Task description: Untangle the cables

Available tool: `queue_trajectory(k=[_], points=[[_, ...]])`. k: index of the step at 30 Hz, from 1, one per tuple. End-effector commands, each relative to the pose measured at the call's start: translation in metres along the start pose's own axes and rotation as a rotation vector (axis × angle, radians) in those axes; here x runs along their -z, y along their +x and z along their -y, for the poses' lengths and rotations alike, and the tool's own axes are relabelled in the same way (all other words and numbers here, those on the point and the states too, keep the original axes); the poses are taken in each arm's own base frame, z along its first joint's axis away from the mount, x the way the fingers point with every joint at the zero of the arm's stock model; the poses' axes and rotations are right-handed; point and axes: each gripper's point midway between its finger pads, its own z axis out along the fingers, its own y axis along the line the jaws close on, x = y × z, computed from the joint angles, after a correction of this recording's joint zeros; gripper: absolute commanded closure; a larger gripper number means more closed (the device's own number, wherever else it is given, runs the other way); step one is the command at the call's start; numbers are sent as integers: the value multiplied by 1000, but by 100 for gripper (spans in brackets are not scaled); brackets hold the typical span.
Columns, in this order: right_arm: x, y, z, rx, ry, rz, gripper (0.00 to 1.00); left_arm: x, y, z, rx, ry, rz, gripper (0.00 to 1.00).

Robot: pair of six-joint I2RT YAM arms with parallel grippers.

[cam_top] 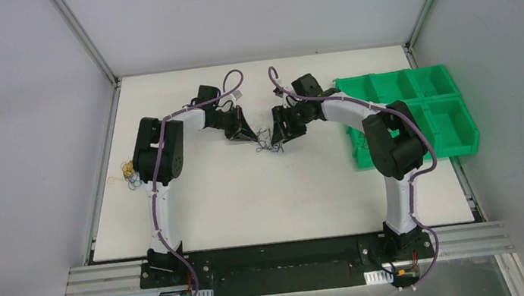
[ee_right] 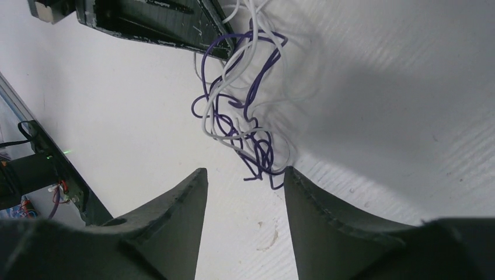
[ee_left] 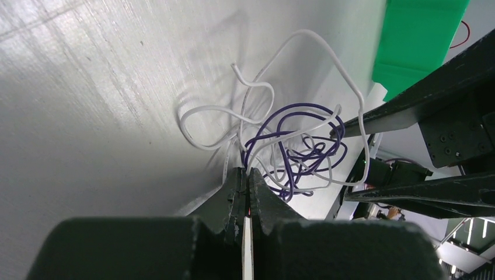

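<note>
A small tangle of white and dark purple cables (cam_top: 266, 147) lies mid-table between my two grippers. In the left wrist view the tangle (ee_left: 292, 146) spreads just beyond the tips of my left gripper (ee_left: 246, 171). That gripper is shut, pinching white and purple strands at its tip. My left gripper also shows in the top view (cam_top: 252, 139). My right gripper (ee_right: 245, 172) is open, and the lower end of the tangle (ee_right: 248, 116) sits just past its fingertips, a purple strand touching the right one. The right gripper shows in the top view (cam_top: 278, 141).
A green bin set (cam_top: 407, 110) stands at the right edge behind the right arm. A second small yellow and blue wire bundle (cam_top: 127, 173) lies at the table's left edge by the left arm. A red wire (ee_left: 463, 35) shows beyond the green bin.
</note>
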Motion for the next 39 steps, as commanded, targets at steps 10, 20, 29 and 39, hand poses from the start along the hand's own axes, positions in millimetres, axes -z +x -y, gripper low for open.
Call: queue_trajectory(k=[10,20,29,39], points=[[-8,-7,8,101,-34,26,88,11,-8,11,-35,5,33,100],[46,19,27,85,23,-13,100,81,-22,-26,34,-116,175,100],[88,72,49,33,109,-126,100,181,-24,-74,65,-296,337,100],[124,101,89,36,239,-218,100,258,-52,-73,5,-343,498,100]])
